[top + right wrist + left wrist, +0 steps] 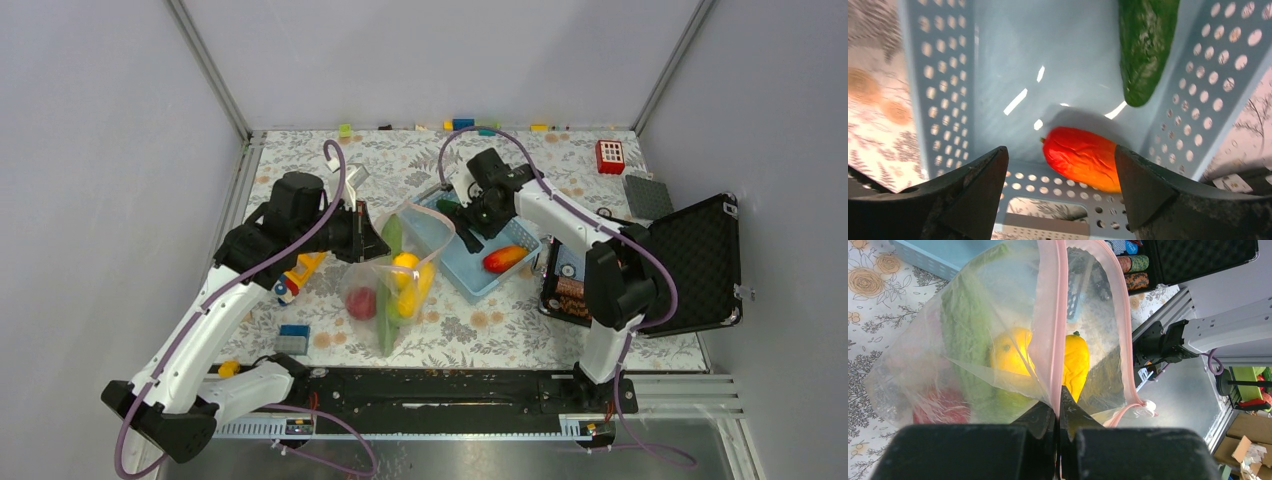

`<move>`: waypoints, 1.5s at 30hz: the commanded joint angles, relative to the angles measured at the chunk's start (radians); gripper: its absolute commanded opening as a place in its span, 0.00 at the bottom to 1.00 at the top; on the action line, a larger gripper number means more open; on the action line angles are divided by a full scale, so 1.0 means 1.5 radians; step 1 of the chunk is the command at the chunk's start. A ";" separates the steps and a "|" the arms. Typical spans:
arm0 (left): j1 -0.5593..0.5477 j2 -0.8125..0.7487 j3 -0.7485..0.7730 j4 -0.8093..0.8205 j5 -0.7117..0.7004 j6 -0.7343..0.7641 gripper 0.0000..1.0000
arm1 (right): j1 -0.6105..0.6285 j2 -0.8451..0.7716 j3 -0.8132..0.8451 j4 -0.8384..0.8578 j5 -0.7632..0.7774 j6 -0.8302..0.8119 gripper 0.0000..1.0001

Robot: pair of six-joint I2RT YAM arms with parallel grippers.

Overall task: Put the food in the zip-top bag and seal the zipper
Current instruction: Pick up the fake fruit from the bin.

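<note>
The clear zip-top bag [395, 285] stands open at the table's middle, holding a yellow lemon [405, 262], a banana [1077, 362], a red apple [362, 303] and green pieces [965, 325]. My left gripper [1058, 402] is shut on the bag's pink zipper [1054, 315] strip and holds the mouth up. My right gripper [1062, 172] is open above the light blue basket [455, 262], over a red-orange fruit [1083, 157]. A green cucumber [1145, 45] lies in the basket's far part. The red-orange fruit also shows in the top view [505, 258].
An open black case [690, 265] stands at the right. A toy rocket [297, 275], a blue block [293, 338] and a yellow piece [229, 368] lie left. A red block [610, 156], a grey plate [648, 196] and small blocks [462, 124] sit at the back.
</note>
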 commanded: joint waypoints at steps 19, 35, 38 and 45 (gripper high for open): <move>0.003 -0.016 0.024 0.033 -0.008 0.013 0.00 | -0.005 0.115 -0.027 -0.061 0.206 -0.038 0.86; 0.003 -0.018 0.024 0.032 -0.007 0.010 0.00 | -0.009 0.113 -0.025 -0.014 0.277 -0.061 0.84; 0.003 -0.018 0.024 0.033 -0.005 0.010 0.00 | -0.010 0.100 -0.016 -0.041 0.259 -0.108 0.85; 0.003 -0.023 0.024 0.032 -0.006 0.011 0.00 | -0.008 0.087 -0.023 -0.064 0.223 -0.136 0.85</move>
